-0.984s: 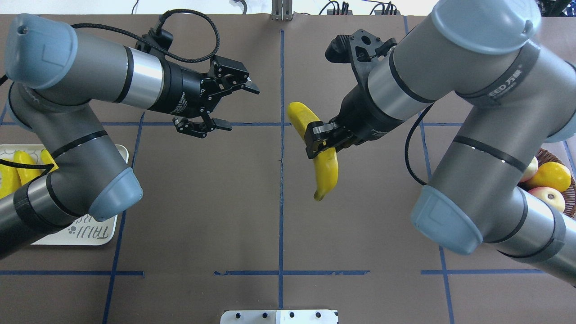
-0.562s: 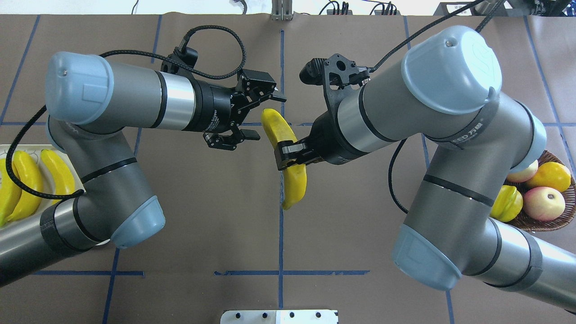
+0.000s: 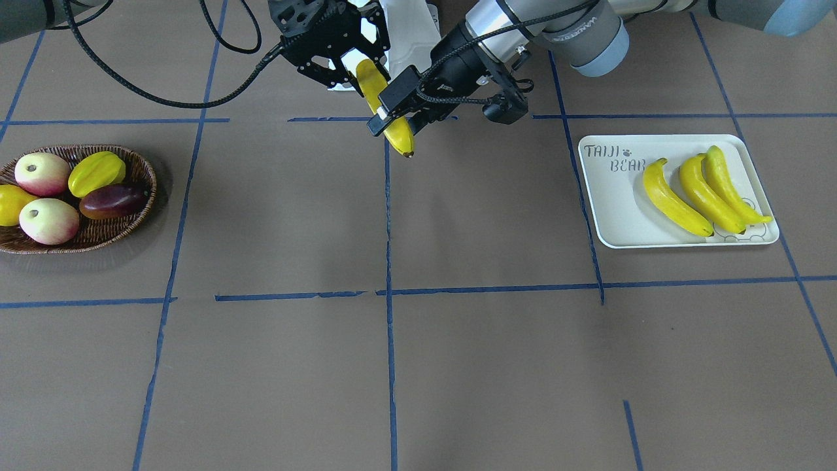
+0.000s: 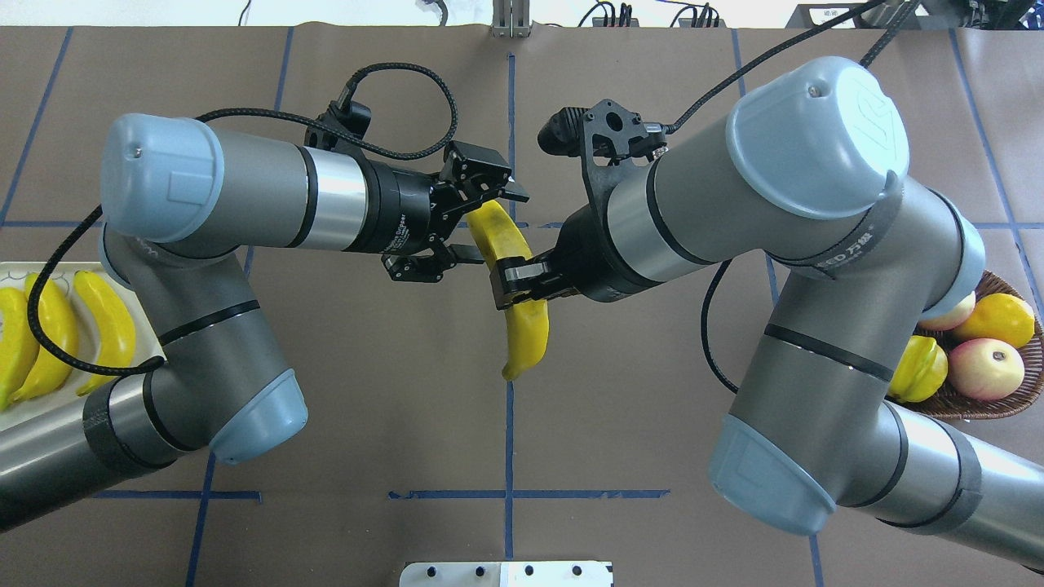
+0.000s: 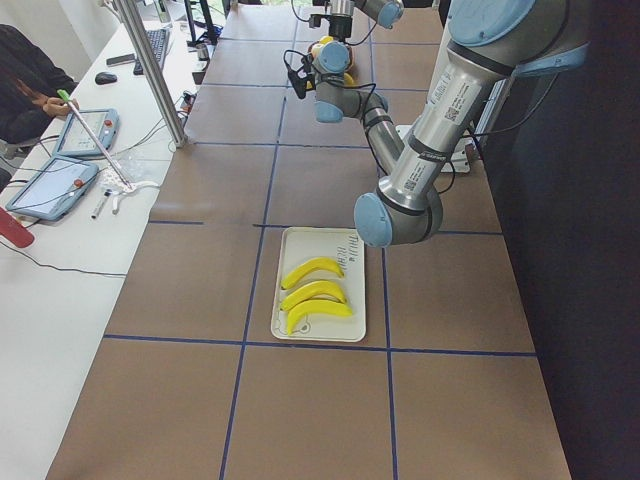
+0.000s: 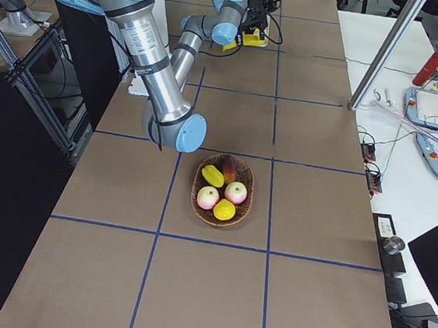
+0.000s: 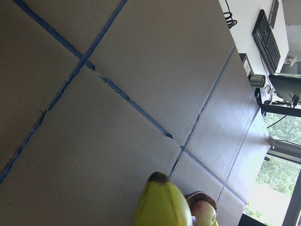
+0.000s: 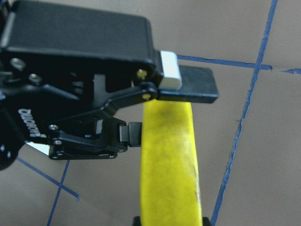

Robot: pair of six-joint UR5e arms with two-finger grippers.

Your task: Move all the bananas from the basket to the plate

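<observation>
My right gripper [image 4: 515,287] is shut on the middle of a yellow banana [image 4: 528,334] and holds it in the air over the table's centre line. My left gripper [image 4: 491,226] is open, its fingers [image 8: 188,87] straddling the banana's far end. That end's dark tip shows in the left wrist view [image 7: 160,202]. Three bananas [image 3: 703,193] lie side by side on the off-white plate [image 3: 611,209] on my left. The wicker basket [image 3: 104,237] stands on my right, with no banana showing in it.
The basket holds two pink-white round fruits [image 3: 42,173], a starfruit [image 3: 97,171], a dark mango-like fruit [image 3: 112,201] and a yellow round fruit [image 3: 8,204]. A metal plate [image 4: 506,573] sits at my table edge. An operator [image 5: 25,85] sits beyond the far edge.
The right gripper has carried the banana left to the centre line. The left gripper has moved right, and its open fingers have come around the banana's far end.
</observation>
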